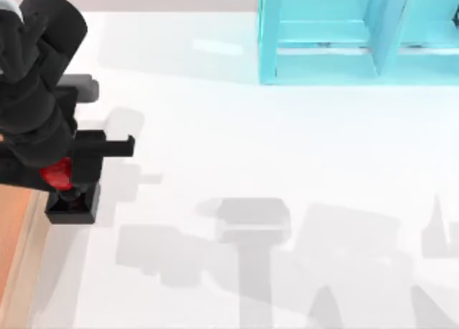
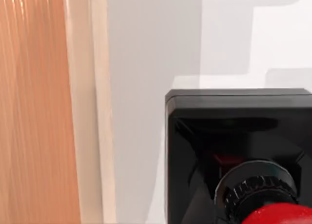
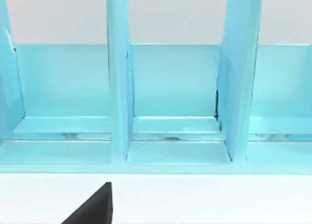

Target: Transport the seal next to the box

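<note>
Holding: nothing, my left gripper (image 1: 68, 177) is open
Box (image 1: 18, 236): rim just left of seal, apart

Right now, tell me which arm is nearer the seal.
Left. My left end effector sits over the seal at the table's left, beside the box. My right arm faces the cyan shelf, far off.

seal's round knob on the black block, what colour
Red, atop the black square-based seal; clearest in the left wrist view.
</note>
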